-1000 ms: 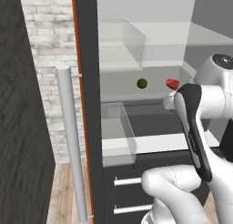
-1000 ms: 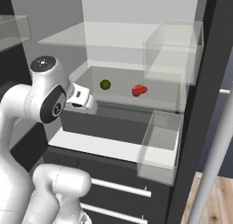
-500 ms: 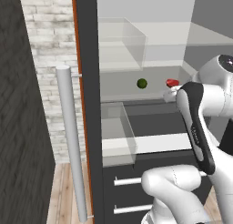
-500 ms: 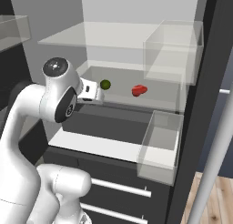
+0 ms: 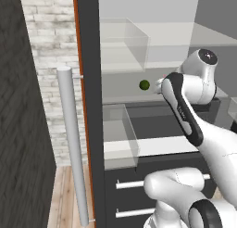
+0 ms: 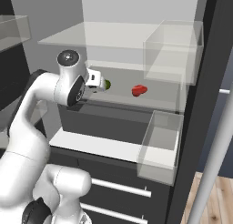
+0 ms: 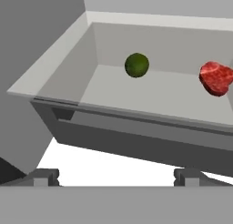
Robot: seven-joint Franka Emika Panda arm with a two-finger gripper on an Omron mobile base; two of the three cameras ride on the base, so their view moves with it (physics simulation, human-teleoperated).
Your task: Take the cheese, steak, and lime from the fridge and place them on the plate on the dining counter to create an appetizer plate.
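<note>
The fridge [image 5: 88,83] stands open. On its middle shelf [image 7: 150,98] lie the dark-green lime [image 7: 137,65] and, to its right, the red steak [image 7: 215,78]. Both base views show the lime [image 5: 144,85] [image 6: 108,85], and the steak [image 6: 139,89] is seen from the right. My gripper [image 7: 116,176] is open with nothing between its fingertips [image 7: 43,176], and it hovers just in front of the shelf's edge, pointing at the lime. Seen from the right, the gripper [image 6: 96,78] nearly touches the lime. The cheese, the plate and the dining counter are out of view.
Clear bins hang on the door side [image 6: 159,148] and above the shelf [image 6: 175,52]. Below are dark drawers with silver bar handles [image 6: 120,189]. The long grey door handle [image 5: 71,143] stands at the left before a brick wall [image 5: 46,51].
The arm has stretched forward into the fridge, so the open gripper now sits closer to the lime. The lime and the steak have not moved.
</note>
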